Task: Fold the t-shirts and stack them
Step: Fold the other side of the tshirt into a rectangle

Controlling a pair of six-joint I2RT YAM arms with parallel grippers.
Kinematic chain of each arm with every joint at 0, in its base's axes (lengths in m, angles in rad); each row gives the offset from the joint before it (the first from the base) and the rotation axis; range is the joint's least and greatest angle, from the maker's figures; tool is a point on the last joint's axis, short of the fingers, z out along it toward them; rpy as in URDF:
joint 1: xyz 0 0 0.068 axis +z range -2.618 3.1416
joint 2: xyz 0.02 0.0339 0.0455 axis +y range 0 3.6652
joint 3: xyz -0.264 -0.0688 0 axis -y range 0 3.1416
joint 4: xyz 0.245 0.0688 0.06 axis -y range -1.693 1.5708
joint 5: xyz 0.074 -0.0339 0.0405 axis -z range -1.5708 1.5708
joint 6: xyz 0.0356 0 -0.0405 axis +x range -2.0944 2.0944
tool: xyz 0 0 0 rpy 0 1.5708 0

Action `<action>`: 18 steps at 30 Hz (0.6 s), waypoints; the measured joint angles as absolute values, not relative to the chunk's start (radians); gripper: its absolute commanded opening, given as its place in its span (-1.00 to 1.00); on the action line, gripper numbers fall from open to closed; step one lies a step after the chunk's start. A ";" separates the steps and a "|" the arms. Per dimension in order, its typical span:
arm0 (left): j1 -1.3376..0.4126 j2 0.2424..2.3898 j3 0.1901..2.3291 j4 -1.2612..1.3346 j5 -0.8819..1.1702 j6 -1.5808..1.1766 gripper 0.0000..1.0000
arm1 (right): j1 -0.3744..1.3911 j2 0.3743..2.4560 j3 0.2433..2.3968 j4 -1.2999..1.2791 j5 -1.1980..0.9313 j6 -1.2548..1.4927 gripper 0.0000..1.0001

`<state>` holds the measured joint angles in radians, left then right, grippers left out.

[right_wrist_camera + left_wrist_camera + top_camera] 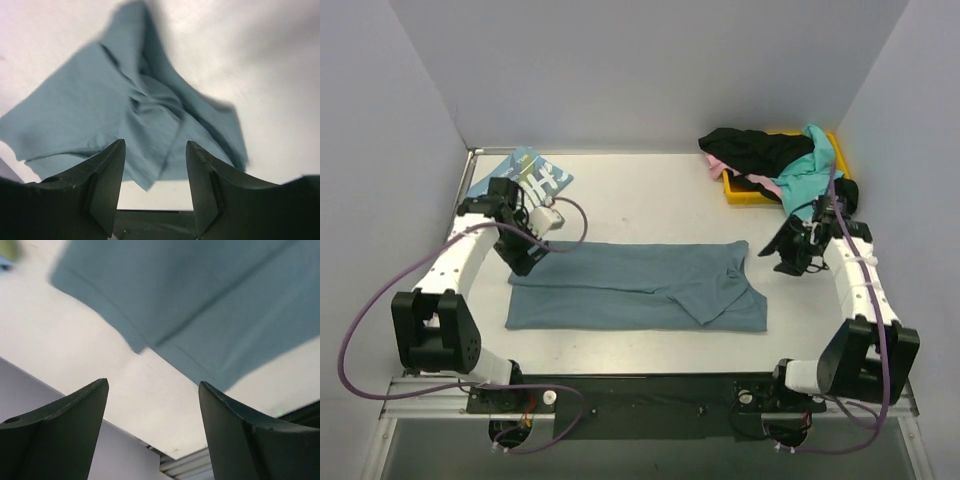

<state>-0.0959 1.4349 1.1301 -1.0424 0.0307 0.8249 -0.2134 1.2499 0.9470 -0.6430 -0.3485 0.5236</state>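
Note:
The slate-teal t-shirt (638,285) lies folded into a long flat band across the middle of the table, with a creased flap at its right end. It also shows in the left wrist view (210,305) and the right wrist view (125,115). A folded light-blue shirt with white letters (533,176) lies at the back left. Black (752,148), pink (715,166) and turquoise (808,170) shirts are heaped on the yellow bin. My left gripper (527,262) is open and empty above the band's left end. My right gripper (786,262) is open and empty just right of its right end.
The yellow bin (745,190) stands at the back right under the heap of shirts. Grey walls close in the table on three sides. A black bar (640,392) runs along the front edge between the arm bases.

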 measured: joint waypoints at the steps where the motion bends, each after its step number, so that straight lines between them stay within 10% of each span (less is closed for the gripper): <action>1: -0.070 1.480 1.205 -1.033 0.057 0.785 0.60 | -0.189 1.304 0.999 -0.613 -0.364 0.512 0.01; 12: 0.021 1.905 1.440 -0.817 0.112 0.351 0.65 | -0.087 1.823 1.217 -0.433 -0.451 0.492 -0.08; 18: 0.021 1.930 1.397 -0.741 0.100 0.286 0.20 | -0.087 1.863 1.219 -0.427 -0.442 0.478 -0.91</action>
<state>0.0212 1.9297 1.3968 -0.7410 0.0998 0.2863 -0.0872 1.8633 1.2194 -0.4274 -0.4423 0.4778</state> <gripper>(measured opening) 0.766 0.242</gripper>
